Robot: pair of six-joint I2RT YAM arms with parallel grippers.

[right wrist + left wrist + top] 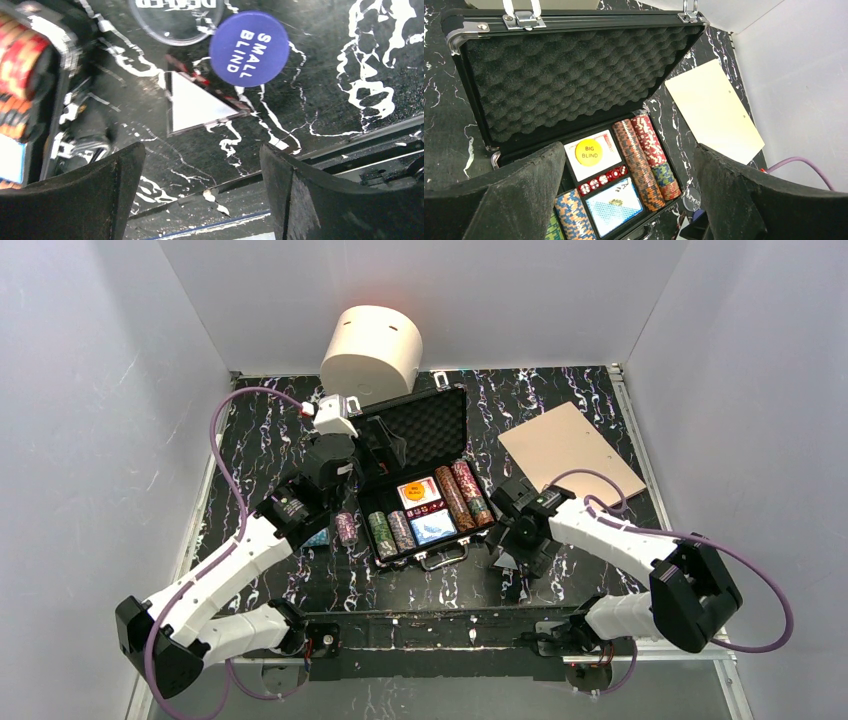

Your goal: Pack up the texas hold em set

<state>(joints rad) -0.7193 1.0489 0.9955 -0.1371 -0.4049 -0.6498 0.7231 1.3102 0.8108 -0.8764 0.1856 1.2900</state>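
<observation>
The black briefcase (432, 425) lies open mid-table, its foam-lined lid (569, 75) standing up. Inside are striped chip stacks (640, 162), a yellow "BIG BLIND" button (588, 152) on a card deck, red dice (603, 180) and a blue-backed deck (614, 206). My left gripper (629, 200) hangs open above the case's left side, nothing between its fingers. My right gripper (202, 195) is open and empty over the table's near edge, right of the case. Just beyond it lie a purple "SMALL BLIND" disc (249, 42), a clear dealer disc (175, 15) and a white triangular piece (192, 105).
A loose chip stack (346, 528) and a small blue item (318, 537) lie left of the case. A cream cylinder (372, 350) stands behind the lid. A tan flat board (570, 448) lies at the back right. White walls enclose the table.
</observation>
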